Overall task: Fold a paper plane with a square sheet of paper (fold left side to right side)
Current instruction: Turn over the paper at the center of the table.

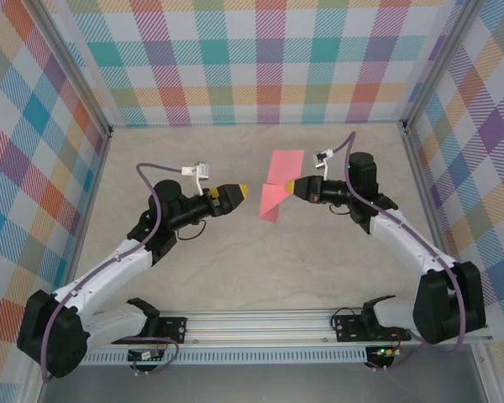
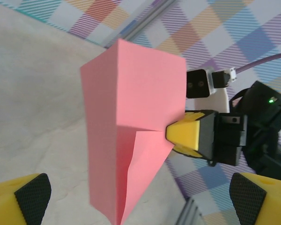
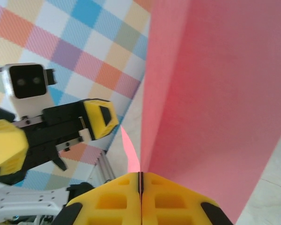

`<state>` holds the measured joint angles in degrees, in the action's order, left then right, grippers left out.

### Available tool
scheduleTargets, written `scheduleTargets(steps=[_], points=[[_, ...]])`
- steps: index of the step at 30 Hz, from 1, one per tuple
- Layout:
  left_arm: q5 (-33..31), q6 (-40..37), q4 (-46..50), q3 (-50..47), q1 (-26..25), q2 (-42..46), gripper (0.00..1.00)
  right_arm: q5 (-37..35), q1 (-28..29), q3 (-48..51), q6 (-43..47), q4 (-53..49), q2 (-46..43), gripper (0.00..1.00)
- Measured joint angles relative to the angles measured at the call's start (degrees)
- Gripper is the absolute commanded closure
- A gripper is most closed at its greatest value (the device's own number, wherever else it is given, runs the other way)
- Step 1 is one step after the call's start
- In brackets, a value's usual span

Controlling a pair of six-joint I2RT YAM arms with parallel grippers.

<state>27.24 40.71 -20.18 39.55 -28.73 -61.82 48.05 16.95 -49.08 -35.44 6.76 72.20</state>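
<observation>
Paper plane (image 1: 279,186), part-folded from salmon-pink paper, sits just right of the middle of the desk (image 1: 193,260), clamped in the right end effector (image 1: 292,186), whose yellow fingers are pressed together on its right edge. In the overhead view the wide end points toward the far wall (image 1: 252,59) and the narrow tip points toward the near side. From the left wrist the paper plane (image 2: 126,117) stands roughly upright, with a flat panel on top, a crease running down the front and flaps narrowing to a point at the bottom (whether that point touches the desk I cannot tell). In that view the right end effector (image 2: 178,136) bites the sheet at mid-height from the right. From the right wrist, the right end effector (image 3: 140,180) shows no gap between its pads, and the paper plane (image 3: 215,93) rises out of them as a tall pink wall. The left end effector (image 1: 242,191) hangs just left of the paper, close but apart from it, with its fingers (image 2: 30,197) spread wide. The right wrist camera shows the left end effector (image 3: 54,133) facing the sheet before the checked wall.
</observation>
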Motion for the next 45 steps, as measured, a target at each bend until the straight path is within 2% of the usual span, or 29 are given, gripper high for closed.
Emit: scheduleTargets(steps=[8,11,16,21,23,29,32,35,39,42,45], points=[[4.50,4.59,-4.63,0.02,-1.51,-0.07,0.01,3.89,3.28,-6.54,-6.01,3.39,-1.90,0.93],[5.51,5.35,-6.29,0.04,-2.16,-0.26,0.06,4.61,4.94,-8.48,-7.85,4.42,-2.29,0.93],[5.90,6.56,-9.05,0.09,-3.91,-0.22,0.23,4.94,7.82,-9.99,-9.68,5.25,-2.16,0.92],[4.90,8.04,-11.58,0.09,-4.87,0.66,0.49,4.94,8.61,-10.14,-11.23,6.08,-1.49,0.92],[4.63,8.17,-12.52,0.09,-5.14,1.38,0.57,4.92,8.61,-10.14,-11.76,6.10,-1.27,0.92],[3.28,7.28,-12.61,0.09,-5.38,3.85,0.79,4.15,8.61,-10.14,-11.93,5.49,-1.09,0.83],[2.64,6.21,-11.76,0.09,-5.38,4.48,0.86,3.43,8.61,-10.21,-11.52,4.24,-1.11,0.74],[1.79,5.07,-9.73,0.09,-5.46,4.59,0.91,2.38,8.61,-10.47,-9.57,1.36,-1.11,0.61],[-1.92,0.11,-0.48,1.60,-6.58,4.59,0.99,-2.47,8.61,-12.81,-3.72,-8.98,-1.64,0.34],[-8.15,-5.57,9.40,4.59,-9.25,4.44,1.00,-11.98,8.59,-15.74,3.04,-20.90,-3.61,0.22],[-18.21,-11.87,19.80,9.11,-13.86,2.54,1.00,-23.98,8.22,-17.42,8.26,-30.95,-6.40,0.05]])
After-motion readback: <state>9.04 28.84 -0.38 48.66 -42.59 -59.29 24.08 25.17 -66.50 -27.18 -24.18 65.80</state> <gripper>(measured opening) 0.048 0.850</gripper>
